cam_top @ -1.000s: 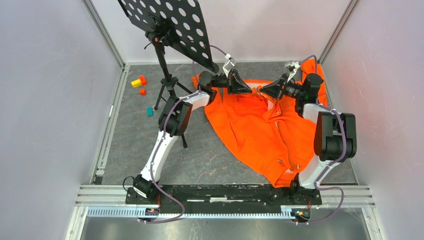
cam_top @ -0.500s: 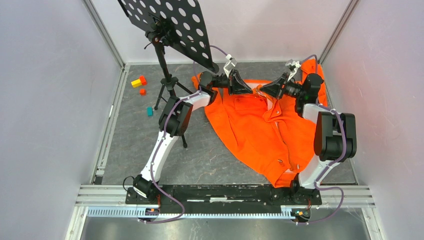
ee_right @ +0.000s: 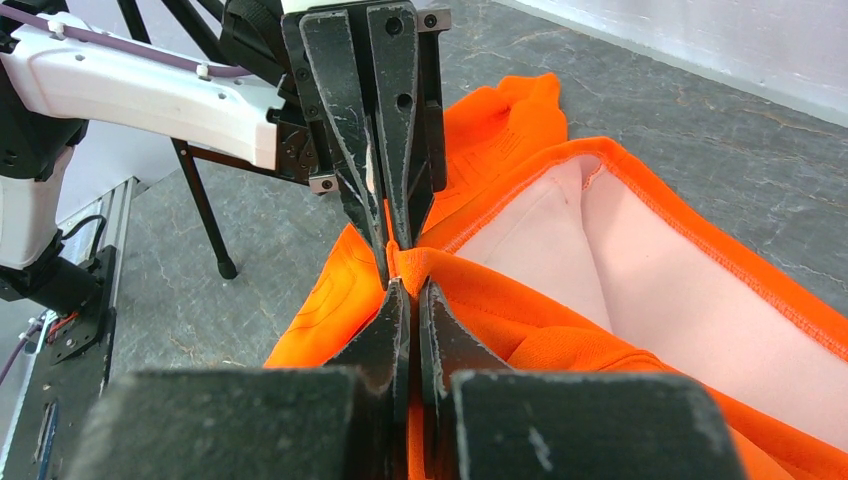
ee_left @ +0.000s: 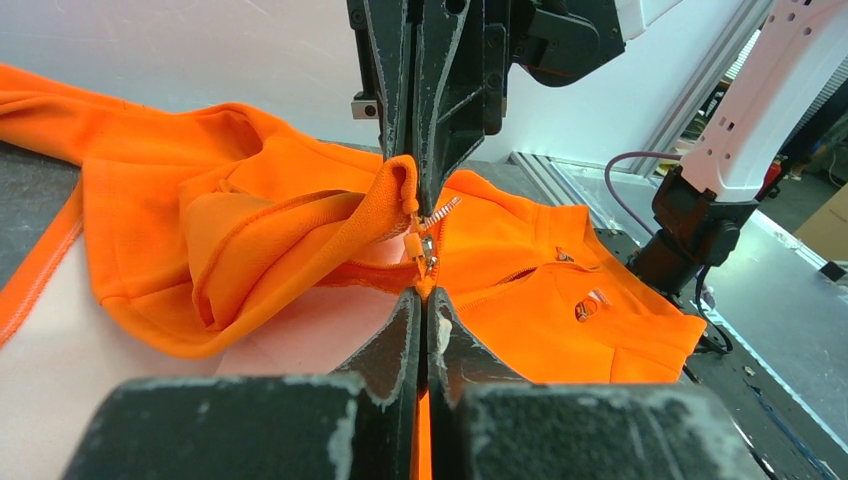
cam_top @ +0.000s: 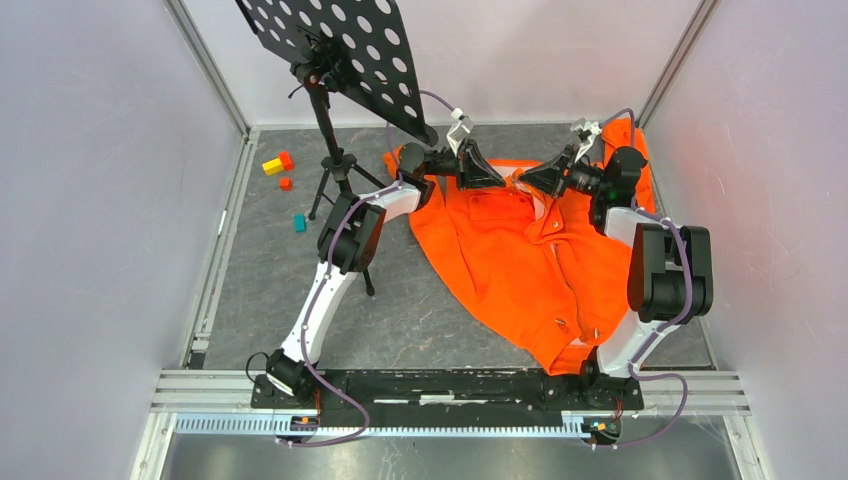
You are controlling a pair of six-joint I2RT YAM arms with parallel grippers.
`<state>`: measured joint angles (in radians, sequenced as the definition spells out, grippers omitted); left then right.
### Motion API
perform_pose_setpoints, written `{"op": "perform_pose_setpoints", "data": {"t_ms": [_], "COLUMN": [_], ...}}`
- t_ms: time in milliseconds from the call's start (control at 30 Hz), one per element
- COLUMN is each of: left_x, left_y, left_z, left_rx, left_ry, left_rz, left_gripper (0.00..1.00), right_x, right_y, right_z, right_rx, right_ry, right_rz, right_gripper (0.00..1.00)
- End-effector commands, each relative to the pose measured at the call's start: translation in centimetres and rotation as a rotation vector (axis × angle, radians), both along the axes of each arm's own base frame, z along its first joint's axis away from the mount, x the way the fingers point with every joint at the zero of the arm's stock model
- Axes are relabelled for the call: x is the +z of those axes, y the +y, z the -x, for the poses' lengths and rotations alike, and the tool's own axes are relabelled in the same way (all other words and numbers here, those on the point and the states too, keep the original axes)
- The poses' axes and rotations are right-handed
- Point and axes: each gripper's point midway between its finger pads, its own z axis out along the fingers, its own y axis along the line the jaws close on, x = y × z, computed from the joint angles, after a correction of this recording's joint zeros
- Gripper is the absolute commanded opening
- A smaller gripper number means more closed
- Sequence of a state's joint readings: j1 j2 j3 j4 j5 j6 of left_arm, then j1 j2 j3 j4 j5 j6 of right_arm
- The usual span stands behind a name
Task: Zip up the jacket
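Observation:
The orange jacket (cam_top: 520, 270) lies spread on the table, collar at the far end, with its zipper (cam_top: 548, 215) running down the front. My left gripper (cam_top: 503, 180) and right gripper (cam_top: 522, 183) meet tip to tip at the collar. In the left wrist view my left gripper (ee_left: 422, 293) is shut on orange fabric just below the zipper slider (ee_left: 425, 240). The right gripper's fingers (ee_left: 432, 120) come in from the side and pinch the collar edge. In the right wrist view my right gripper (ee_right: 407, 287) is shut on a fold of the jacket (ee_right: 600, 330), against the left gripper's fingers (ee_right: 345, 120).
A black perforated music stand (cam_top: 330, 45) on a tripod (cam_top: 340, 180) stands at the back left, close to the left arm. Small coloured blocks (cam_top: 277, 163) lie on the floor to its left. Walls close in on both sides and at the back.
The right gripper has stayed in place near the left gripper. Both grips on the jacket at the collar are unchanged.

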<state>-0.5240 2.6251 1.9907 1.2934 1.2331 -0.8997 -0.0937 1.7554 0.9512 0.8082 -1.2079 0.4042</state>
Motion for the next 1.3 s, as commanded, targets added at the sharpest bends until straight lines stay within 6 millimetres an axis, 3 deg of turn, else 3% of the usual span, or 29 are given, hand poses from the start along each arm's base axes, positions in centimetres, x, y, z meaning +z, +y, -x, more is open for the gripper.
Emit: {"op": "perform_pose_setpoints", "data": {"t_ms": [0, 1267], "left_x": [2.18, 2.1], "left_y": [0.16, -0.52], "left_z": [0.03, 0.65], "left_rx": [0.003, -0.019], "left_ry": [-0.067, -0.067], "left_rz": [0.061, 0.05], "left_gripper": [0.02, 0.02], "right_x": [1.06, 1.31], "right_y": [0.3, 0.77], "right_z": [0.09, 0.43], "right_rx": [0.024, 0.04], "right_ry": [-0.055, -0.057], "right_rz": [0.004, -0.008], "right_gripper": [0.0, 0.0]}}
